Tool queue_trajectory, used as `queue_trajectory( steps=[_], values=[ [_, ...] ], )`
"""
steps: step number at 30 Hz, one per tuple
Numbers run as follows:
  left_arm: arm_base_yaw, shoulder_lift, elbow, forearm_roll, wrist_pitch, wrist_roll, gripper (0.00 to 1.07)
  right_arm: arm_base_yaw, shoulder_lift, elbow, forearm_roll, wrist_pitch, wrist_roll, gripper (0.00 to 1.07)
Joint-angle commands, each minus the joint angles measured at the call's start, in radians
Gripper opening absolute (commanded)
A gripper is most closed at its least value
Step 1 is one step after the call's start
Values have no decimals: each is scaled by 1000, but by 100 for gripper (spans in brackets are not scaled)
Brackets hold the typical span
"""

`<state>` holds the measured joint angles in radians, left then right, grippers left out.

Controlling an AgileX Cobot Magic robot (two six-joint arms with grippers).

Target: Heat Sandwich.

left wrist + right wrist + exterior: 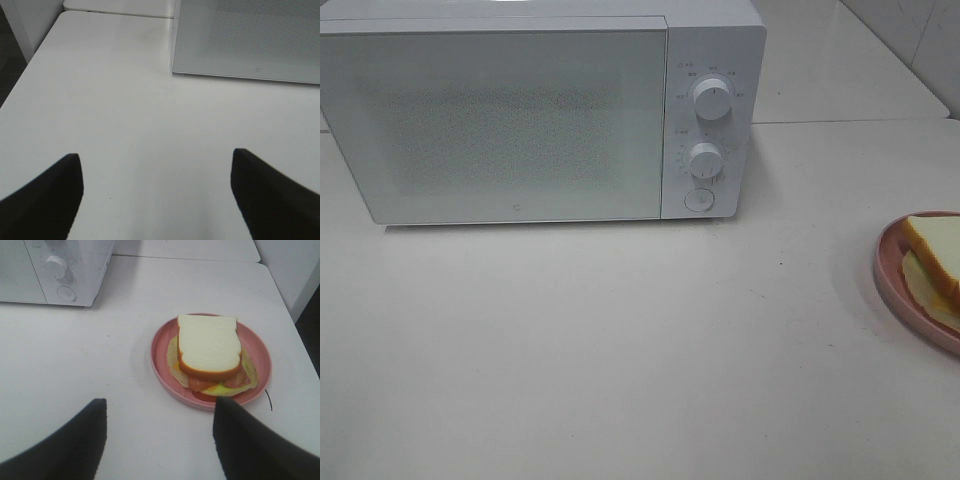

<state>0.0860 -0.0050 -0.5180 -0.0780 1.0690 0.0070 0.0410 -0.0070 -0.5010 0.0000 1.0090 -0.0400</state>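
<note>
Left hand [156,197] wide open, empty, above bare white surface [125,100] in front of the microwave [540,115], right hand [160,440] open, empty, near the pink plate [161,347], sandwich [209,347] on that plate, right of the microwave, door closed.

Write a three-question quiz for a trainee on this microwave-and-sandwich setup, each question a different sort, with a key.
1. True or false: the microwave door is shut.
2. Multiple choice: the sandwich lies (A) inside the microwave, (B) on the pink plate, (C) bare on the table.
3. Fill in: both the left end effector and the right end effector are ____ and hold nothing.

Key: 1 true; 2 B; 3 open.
</note>
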Motion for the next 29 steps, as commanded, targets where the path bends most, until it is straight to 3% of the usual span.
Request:
queue_trajectory(
  steps=[1, 29],
  values=[
    [0, -23, 2, 5, -1, -7, 76, -3, -25, 1, 0, -12, 3, 61],
    [0, -23, 2, 5, -1, -7, 76, -3, -25, 1, 0, -12, 3, 61]
  ],
)
